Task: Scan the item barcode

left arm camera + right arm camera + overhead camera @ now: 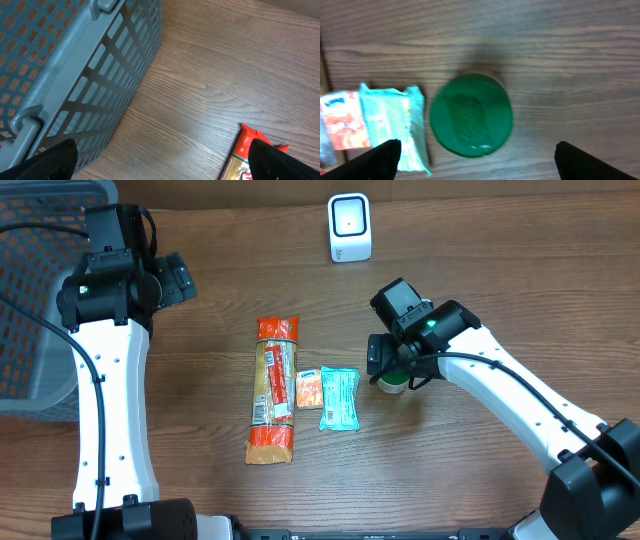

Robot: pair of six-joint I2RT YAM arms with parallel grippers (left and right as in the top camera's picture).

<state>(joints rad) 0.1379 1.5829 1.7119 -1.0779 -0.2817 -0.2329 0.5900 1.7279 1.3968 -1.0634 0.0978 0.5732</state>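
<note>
Several items lie mid-table: a long pasta pack with orange ends (273, 389), a small orange packet (309, 388), a teal packet (339, 398) and a round container with a green lid (392, 384). A barcode shows on the pasta pack. My right gripper (386, 358) hangs open directly above the green lid (471, 115), its fingers spread wide to either side and touching nothing. In the right wrist view the teal packet (395, 125) lies just left of the lid. My left gripper (178, 278) is open beside the basket, with the pasta pack's orange end (250, 147) near its right finger.
A white barcode scanner (349, 227) stands at the back of the table. A grey slotted basket (30, 300) fills the far left, and its wall (100, 75) is close to my left gripper (162, 162).
</note>
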